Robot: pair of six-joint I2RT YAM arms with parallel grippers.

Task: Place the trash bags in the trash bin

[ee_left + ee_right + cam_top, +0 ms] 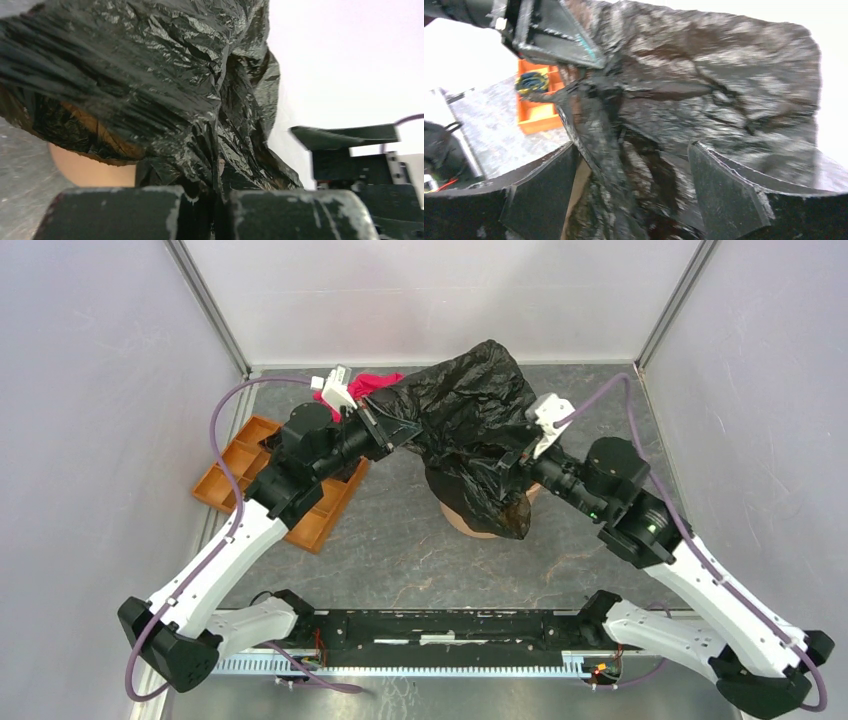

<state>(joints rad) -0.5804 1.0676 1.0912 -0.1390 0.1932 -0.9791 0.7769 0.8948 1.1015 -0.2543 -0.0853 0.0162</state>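
Trash bag [470,410] clamped in left gripper [220,200]; right gripper [631,165] straddles it

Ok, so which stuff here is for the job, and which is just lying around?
For the job:
- bag, draped over the bin
- left gripper, pinching the bag
- right gripper, open, bag between its fingers

Just lying about:
- tray
- pink cloth
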